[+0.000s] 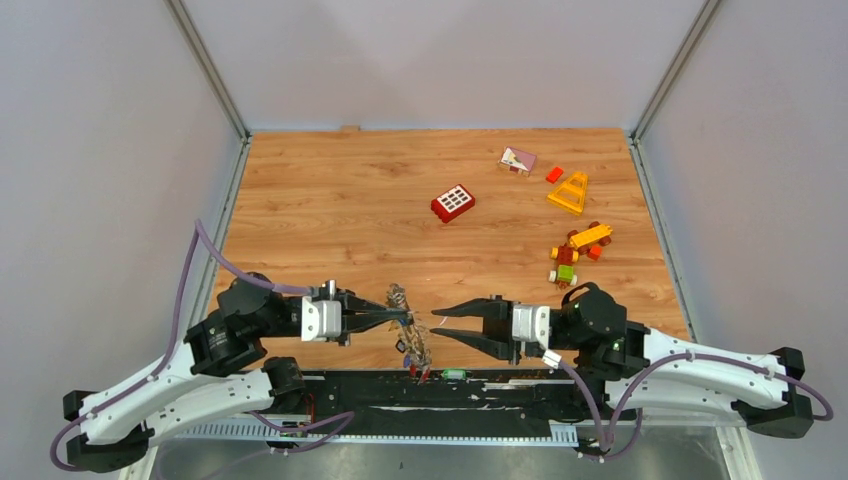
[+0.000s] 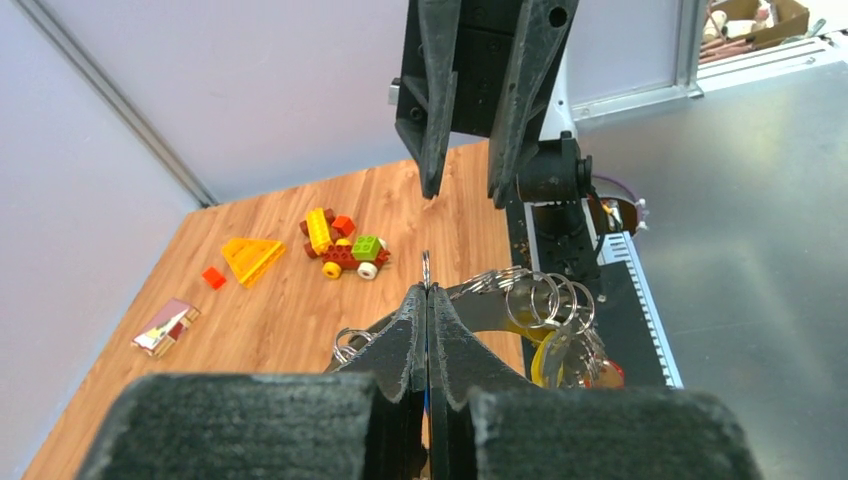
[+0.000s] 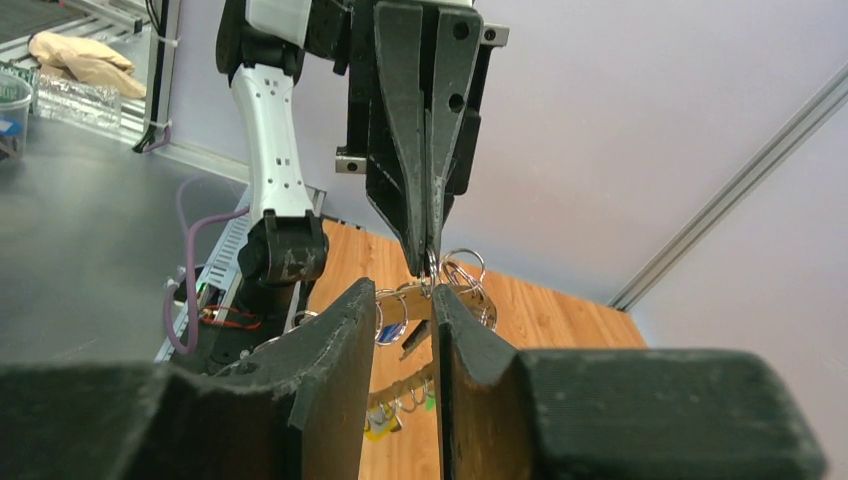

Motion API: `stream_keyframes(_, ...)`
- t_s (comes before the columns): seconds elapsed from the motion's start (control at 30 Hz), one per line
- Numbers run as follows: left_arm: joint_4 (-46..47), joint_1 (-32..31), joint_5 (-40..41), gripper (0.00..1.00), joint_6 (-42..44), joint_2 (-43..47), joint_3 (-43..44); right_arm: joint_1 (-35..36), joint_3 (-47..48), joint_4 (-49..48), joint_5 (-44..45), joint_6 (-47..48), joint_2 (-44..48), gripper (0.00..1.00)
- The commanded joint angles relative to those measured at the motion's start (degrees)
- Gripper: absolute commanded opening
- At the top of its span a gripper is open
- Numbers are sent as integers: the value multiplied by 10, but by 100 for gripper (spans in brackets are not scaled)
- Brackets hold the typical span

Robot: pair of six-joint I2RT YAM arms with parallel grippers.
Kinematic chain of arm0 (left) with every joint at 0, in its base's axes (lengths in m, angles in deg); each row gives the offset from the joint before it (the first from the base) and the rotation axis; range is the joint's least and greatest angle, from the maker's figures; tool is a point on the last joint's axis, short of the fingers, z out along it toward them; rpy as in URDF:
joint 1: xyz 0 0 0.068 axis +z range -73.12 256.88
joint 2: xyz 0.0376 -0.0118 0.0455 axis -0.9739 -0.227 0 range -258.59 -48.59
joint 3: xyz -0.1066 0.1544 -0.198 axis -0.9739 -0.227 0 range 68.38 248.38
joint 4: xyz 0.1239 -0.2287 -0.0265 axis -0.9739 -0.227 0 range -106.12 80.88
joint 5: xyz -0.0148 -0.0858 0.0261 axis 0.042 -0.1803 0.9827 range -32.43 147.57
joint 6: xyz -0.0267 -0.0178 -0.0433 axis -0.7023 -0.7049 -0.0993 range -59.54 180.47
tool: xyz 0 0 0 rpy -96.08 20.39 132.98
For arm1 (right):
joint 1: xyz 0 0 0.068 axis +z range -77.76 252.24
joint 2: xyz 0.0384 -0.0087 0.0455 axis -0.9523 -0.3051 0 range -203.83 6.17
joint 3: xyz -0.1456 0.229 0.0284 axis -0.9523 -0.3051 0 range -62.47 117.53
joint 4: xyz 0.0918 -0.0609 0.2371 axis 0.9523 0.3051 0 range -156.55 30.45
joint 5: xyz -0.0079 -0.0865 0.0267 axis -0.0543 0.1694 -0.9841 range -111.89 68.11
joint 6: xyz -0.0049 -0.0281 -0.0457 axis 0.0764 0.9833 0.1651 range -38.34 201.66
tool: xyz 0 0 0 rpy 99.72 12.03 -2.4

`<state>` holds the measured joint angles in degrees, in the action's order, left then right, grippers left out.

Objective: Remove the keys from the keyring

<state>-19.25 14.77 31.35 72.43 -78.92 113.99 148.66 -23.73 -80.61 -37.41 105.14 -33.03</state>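
My left gripper (image 1: pixel 408 318) is shut on the top of the keyring (image 1: pixel 412 336) and holds it off the table near the front edge. The keys (image 1: pixel 418 354) dangle below it. In the left wrist view the jaws (image 2: pixel 427 292) pinch a thin silver ring edge, the dark keyring band (image 2: pixel 480 318) curves behind, and keys with yellow and red heads (image 2: pixel 575 355) hang at the right. My right gripper (image 1: pixel 437 323) is open just right of the ring, not touching it. In the right wrist view its fingers (image 3: pixel 402 288) frame the keyring (image 3: pixel 410 304), a blue-headed key (image 3: pixel 390 334) and a yellow one (image 3: pixel 380 426).
Toy bricks lie at the back right of the wooden table: a red window brick (image 1: pixel 453 203), a yellow triangular piece (image 1: pixel 569 192), a small brick car (image 1: pixel 575 255) and a pink block (image 1: pixel 517 161). The black base strip (image 1: pixel 480 392) runs along the near edge under the grippers.
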Motion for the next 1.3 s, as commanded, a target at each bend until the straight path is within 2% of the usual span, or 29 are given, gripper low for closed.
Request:
stream_keyframes(0.0, 50, 2, -33, 0, 31, 14, -5, 3, 28, 34, -2, 5, -8, 28)
stream_keyframes(0.23, 21, 3, -46, 0, 99, 38, -5, 3, 32, 38, -8, 29, -13, 27)
stream_keyframes(0.3, -2, 3, -78, 0, 154, 46, -1, 3, 33, 41, -9, 34, -13, 27)
stream_keyframes(0.77, 55, 2, -168, 0, 312, 139, -50, 3, 40, 44, -19, 67, -26, 27)
stream_keyframes(1.03, 57, 3, -189, 0, 334, 152, -52, 3, 43, 28, -33, 66, -41, 27)
stream_keyframes(1.27, 45, 2, -169, 0, 326, 151, -50, 13, 35, -59, -48, 29, -58, 25)
